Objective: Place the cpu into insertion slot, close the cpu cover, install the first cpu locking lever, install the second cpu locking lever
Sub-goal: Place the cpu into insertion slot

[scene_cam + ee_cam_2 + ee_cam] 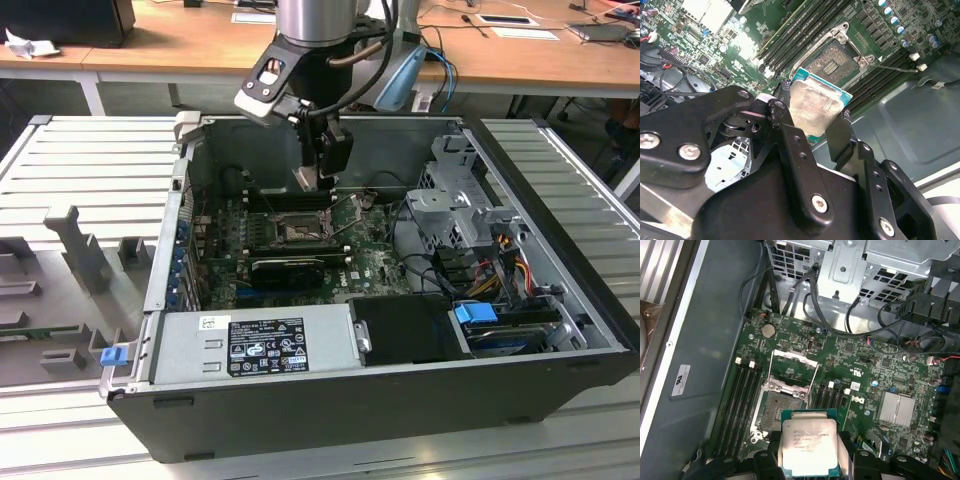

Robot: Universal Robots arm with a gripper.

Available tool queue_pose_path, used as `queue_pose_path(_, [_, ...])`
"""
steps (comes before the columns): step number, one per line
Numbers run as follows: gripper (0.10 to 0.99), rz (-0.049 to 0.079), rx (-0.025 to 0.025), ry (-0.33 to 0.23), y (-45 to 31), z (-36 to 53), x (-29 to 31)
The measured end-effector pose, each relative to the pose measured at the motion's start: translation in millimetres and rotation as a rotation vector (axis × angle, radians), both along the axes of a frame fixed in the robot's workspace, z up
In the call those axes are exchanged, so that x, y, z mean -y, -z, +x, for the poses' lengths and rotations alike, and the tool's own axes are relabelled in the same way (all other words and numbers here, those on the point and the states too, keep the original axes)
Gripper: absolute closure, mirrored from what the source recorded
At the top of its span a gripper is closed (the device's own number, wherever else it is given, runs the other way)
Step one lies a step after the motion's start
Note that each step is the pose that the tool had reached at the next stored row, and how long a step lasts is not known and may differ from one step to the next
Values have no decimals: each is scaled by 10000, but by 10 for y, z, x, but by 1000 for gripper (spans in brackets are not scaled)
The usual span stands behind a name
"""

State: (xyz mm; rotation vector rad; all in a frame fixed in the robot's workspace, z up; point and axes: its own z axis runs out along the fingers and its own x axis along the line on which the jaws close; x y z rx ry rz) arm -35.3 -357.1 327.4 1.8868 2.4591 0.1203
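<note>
Open computer case (330, 400) on a desk (90, 170). Claw (812, 122) pinches the cpu (807, 445); in the exterior view the insertion slot (295, 232) lies at its six o'clock. Placement step, likely needing square alignment.

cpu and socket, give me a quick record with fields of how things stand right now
claw: shut on the cpu, gripping two opposite edges
cpu: metal face showing, held close to the insertion slot, not yet seated
insertion slot: no chip in it, dark centre exposed
cpu cover: swung open, off the slot
setting: open computer case lying on its side
</note>
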Motion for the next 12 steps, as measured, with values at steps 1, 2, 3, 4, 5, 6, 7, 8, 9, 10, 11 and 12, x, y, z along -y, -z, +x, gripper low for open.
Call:
queue_pose_path(1, [561, 0, 0, 0, 11, 0, 0])
queue_pose_path(2, [561, 0, 0, 0, 25, 0, 0])
queue_pose_path(3, [561, 0, 0, 0, 33, 0, 0])
queue_pose_path(4, [561, 0, 0, 0, 40, 0, 0])
queue_pose_path(5, [561, 0, 0, 0, 48, 0, 0])
queue_pose_path(6, [561, 0, 0, 3, 59, 0, 0])
queue_pose_path(7, [561, -3, 2, 99, 78, 0, 0])
queue_pose_path(8, [561, -9, 2, 351, 99, 0, 0])
queue_pose_path(9, [561, -15, 2, 555, 128, 0, 0])
queue_pose_path(10, [561, -18, 1, 708, 157, 0, -1])
queue_pose_path(11, [561, -19, 1, 820, 190, 0, -1])
queue_pose_path(12, [561, -18, 2, 899, 219, 0, -1])
